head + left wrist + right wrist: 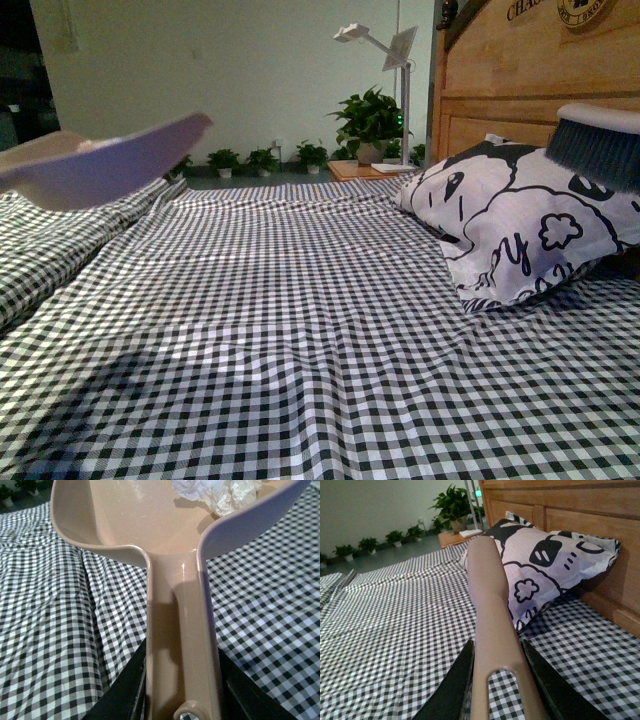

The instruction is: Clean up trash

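The beige dustpan is held up above the checked bedsheet, and my left gripper is shut on its handle. In the front view the dustpan hangs at the upper left. Crumpled white paper trash lies inside the pan near its far edge. My right gripper is shut on the beige handle of the brush. The brush's dark bristles hover at the far right, over the pillow. Neither gripper itself shows in the front view.
A black-and-white printed pillow leans on the wooden headboard at the right. Beyond the bed stand a small wooden side table, a white lamp, a large potted plant and several small pots along the wall.
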Controlling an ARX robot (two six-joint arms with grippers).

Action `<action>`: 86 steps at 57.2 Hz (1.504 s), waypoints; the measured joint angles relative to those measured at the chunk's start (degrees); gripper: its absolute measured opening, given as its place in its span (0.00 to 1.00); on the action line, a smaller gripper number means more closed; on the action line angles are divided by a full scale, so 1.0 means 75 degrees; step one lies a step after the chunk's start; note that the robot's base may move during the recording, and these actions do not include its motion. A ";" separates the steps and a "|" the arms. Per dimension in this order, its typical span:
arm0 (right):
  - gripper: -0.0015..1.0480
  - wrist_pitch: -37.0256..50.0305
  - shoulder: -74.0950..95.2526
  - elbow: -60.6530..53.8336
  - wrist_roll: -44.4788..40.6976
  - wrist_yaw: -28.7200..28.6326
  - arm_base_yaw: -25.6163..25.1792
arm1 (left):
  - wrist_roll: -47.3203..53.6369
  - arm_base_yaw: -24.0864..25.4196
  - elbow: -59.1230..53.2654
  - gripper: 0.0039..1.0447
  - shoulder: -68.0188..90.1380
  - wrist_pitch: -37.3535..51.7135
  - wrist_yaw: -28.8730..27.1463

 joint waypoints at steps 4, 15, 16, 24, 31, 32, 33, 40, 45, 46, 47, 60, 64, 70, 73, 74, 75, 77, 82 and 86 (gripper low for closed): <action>0.22 -0.0090 -0.0210 0.0015 -0.0003 0.0015 0.0003 | -0.0259 0.0067 -0.0009 0.27 -0.0262 -0.0012 0.0090; 0.22 -0.0131 -0.0819 0.0020 -0.0023 0.0213 0.0067 | -0.0886 0.0364 -0.0554 0.27 -0.1396 -0.0017 0.0402; 0.22 -0.0128 -0.0903 0.0017 -0.0044 0.0271 0.0099 | -0.0938 0.0399 -0.0641 0.27 -0.1518 -0.0020 0.0446; 0.22 -0.0096 -0.1288 -0.0119 -0.0152 0.0460 0.0297 | -0.1285 0.0641 -0.1241 0.27 -0.2305 -0.0070 0.0737; 0.22 -0.0099 -0.1495 -0.0297 -0.0230 0.0603 0.0478 | -0.1527 0.0906 -0.1711 0.27 -0.2973 -0.0254 0.0991; 0.22 -0.0099 -0.1521 -0.0326 -0.0227 0.0621 0.0507 | -0.1550 0.0947 -0.1789 0.27 -0.3069 -0.0256 0.1017; 0.22 -0.0099 -0.1539 -0.0341 -0.0227 0.0627 0.0516 | -0.1574 0.0985 -0.1856 0.27 -0.3165 -0.0259 0.1037; 0.22 -0.0131 -0.1766 -0.0475 -0.0224 0.0787 0.0644 | -0.1702 0.1227 -0.2253 0.27 -0.3762 -0.0495 0.1343; 0.22 -0.0166 -0.1888 -0.0501 -0.0224 0.0871 0.0711 | -0.1798 0.1323 -0.2404 0.27 -0.4016 -0.0650 0.1416; 0.22 -0.0169 -0.1897 -0.0504 -0.0224 0.0895 0.0720 | -0.1810 0.1335 -0.2442 0.27 -0.4071 -0.0699 0.1434; 0.22 -0.0175 -0.1918 -0.0516 -0.0224 0.0924 0.0734 | -0.1821 0.1341 -0.2463 0.27 -0.4097 -0.0731 0.1451; 0.22 -0.0353 -0.2046 -0.0632 -0.0233 0.1113 0.0860 | -0.1827 0.1364 -0.2757 0.27 -0.4258 -0.0906 0.1478; 0.22 -0.0458 -0.2046 -0.0632 -0.0236 0.1186 0.0860 | -0.1827 0.1364 -0.2763 0.27 -0.4261 -0.0906 0.1478; 0.22 -0.0463 -0.2049 -0.0632 -0.0236 0.1198 0.0860 | -0.1830 0.1364 -0.2763 0.27 -0.4261 -0.0906 0.1475; 0.22 -0.0463 -0.2049 -0.0632 -0.0236 0.1198 0.0860 | -0.1827 0.1364 -0.2763 0.27 -0.4261 -0.0906 0.1478; 0.22 -0.0463 -0.2049 -0.0632 -0.0236 0.1198 0.0860 | -0.1827 0.1364 -0.2763 0.27 -0.4261 -0.0906 0.1478; 0.22 -0.0463 -0.2049 -0.0632 -0.0236 0.1198 0.0860 | -0.1827 0.1364 -0.2763 0.27 -0.4261 -0.0906 0.1480; 0.22 -0.0463 -0.2049 -0.0632 -0.0236 0.1198 0.0860 | -0.1827 0.1364 -0.2763 0.27 -0.4261 -0.0906 0.1478; 0.22 -0.0463 -0.2049 -0.0632 -0.0236 0.1198 0.0860 | -0.1827 0.1364 -0.2763 0.27 -0.4261 -0.0906 0.1478; 0.22 -0.0463 -0.2049 -0.0632 -0.0236 0.1198 0.0860 | -0.1827 0.1364 -0.2763 0.27 -0.4261 -0.0906 0.1478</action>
